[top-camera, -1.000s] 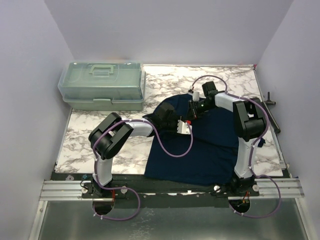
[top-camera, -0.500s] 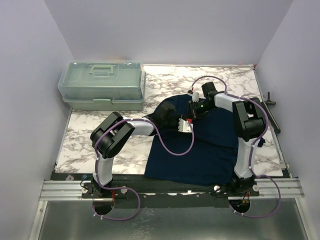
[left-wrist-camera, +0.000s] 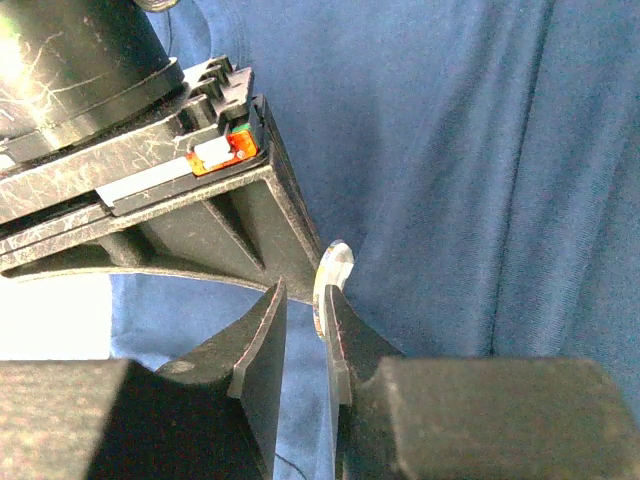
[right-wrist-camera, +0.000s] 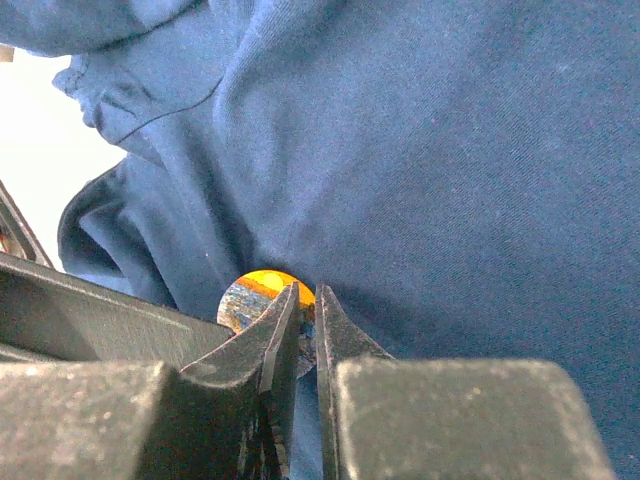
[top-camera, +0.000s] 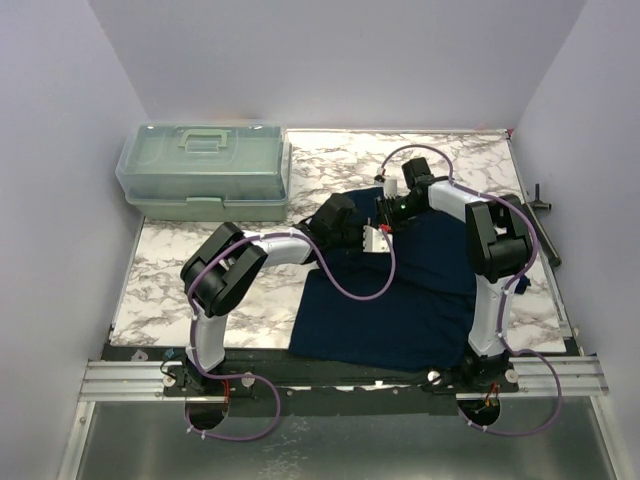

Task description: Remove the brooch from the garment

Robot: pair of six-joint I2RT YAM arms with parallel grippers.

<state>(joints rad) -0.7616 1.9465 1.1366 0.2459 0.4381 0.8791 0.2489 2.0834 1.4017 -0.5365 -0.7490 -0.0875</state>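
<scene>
So both arms are bunched up at the collar end of the shirt, and the brooch sits right where they meet, pinned to the cloth just below the neckline. You can't really pick it out from the top camera, the arms cover it. The right wrist view shows it face-on: a little round disc with an orange and blue picture. The right gripper has its tips planted over the disc's right edge. Its fingers are squeezed nearly together with just a sliver between them, and honestly I can't tell if they've nipped the disc, the cloth or nothing. The left gripper sees the disc edge-on. Its fingers are parted a little, with the rim lying against the inside of one finger and blue cloth showing between the disc and the other, so to me that's not clamped yet. Handling-wise I'd guess the brooch is light, stiff and a bit slick, so it could easily squirt out of a sloppy pinch. The shirt is soft and will just tent up and follow along if you tug. I'd grab the disc across its faces near the rim, with the other gripper holding the cloth down right beside it.
</scene>
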